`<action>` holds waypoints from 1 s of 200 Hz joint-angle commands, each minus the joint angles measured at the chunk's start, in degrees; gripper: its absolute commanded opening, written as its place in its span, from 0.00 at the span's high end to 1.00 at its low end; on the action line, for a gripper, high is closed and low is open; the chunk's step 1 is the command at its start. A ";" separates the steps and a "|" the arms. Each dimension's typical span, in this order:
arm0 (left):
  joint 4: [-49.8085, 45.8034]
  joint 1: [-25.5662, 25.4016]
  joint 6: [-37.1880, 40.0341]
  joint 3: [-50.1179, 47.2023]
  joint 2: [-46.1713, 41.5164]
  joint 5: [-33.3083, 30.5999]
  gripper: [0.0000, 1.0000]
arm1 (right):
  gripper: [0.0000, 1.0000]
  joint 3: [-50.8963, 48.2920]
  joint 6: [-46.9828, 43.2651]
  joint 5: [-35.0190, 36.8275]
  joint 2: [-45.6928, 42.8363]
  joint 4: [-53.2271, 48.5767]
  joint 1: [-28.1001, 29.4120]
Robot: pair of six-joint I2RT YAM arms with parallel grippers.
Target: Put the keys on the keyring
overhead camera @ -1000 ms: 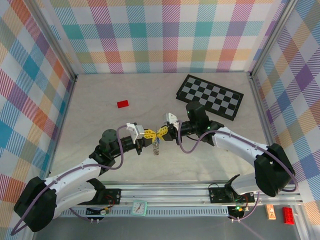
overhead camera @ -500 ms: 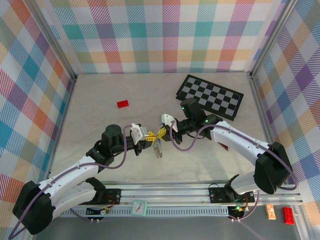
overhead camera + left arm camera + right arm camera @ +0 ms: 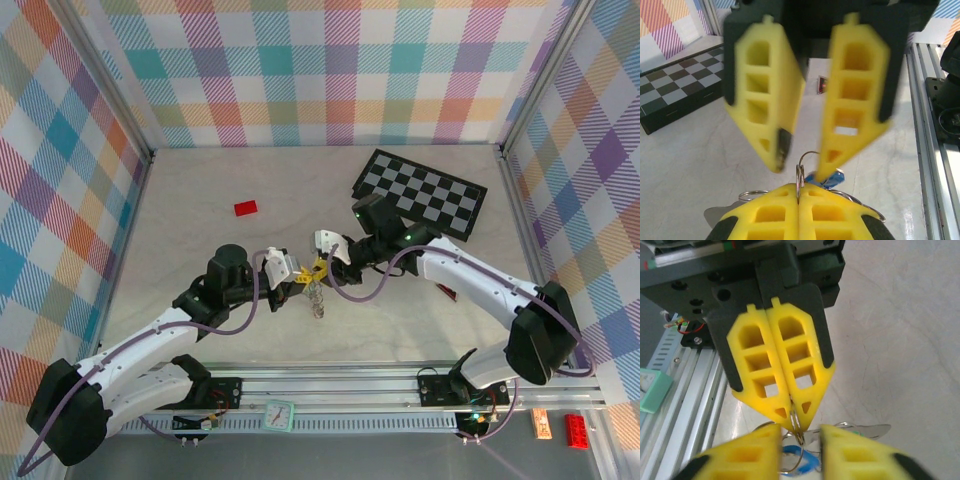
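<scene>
Top external view: left gripper (image 3: 300, 272) and right gripper (image 3: 322, 263) meet tip to tip above the middle of the tabletop (image 3: 200, 240), off the surface, with the keys (image 3: 317, 298) dangling in a small bunch just below the meeting point. Left wrist view: left jaws clenched flat together on the keyring (image 3: 800, 176), a thin wire ring held upright and edge-on, rising out of the seam between the two yellow pads. Right jaws released, one pad on either side of that ring, neither pad seen touching it. Right wrist view: same grasp from the opposite side; blue key (image 3: 796, 461) hangs directly under the pinched ring, in the gap between the right jaws; a silver blade lies off to the side, and the colour of its head cannot be told. Further thin wire loops (image 3: 752, 193) hang beside the left pads. Key relation: the ring's plane runs along the line joining the two grippers and its long axis stands vertical, so the right jaws would close across its flat faces; the bunch hangs below both. Judged step: a two-handed grasp on the ring to part its coils. Whether each key is already threaded cannot be told. Other items: red block (image 3: 245, 208) and checkerboard (image 3: 420, 193), both well apart from the grippers.
</scene>
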 commanded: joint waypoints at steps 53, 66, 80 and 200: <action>7.47 -0.44 -2.13 -2.41 -0.78 -0.22 1.00 | 0.60 -9.87 34.52 2.31 -9.31 13.80 -2.08; 7.57 -0.44 -2.21 -2.52 -0.82 -0.58 1.00 | 0.61 -9.81 41.85 2.92 -9.83 13.48 -2.09; 7.71 -0.44 -2.30 -2.49 -0.85 -0.85 1.00 | 0.63 -8.63 48.31 2.76 -9.09 11.25 -2.06; 7.63 -0.44 -2.25 -2.21 -0.71 -1.47 1.00 | 0.85 -4.18 56.00 -3.40 -2.95 6.66 -1.03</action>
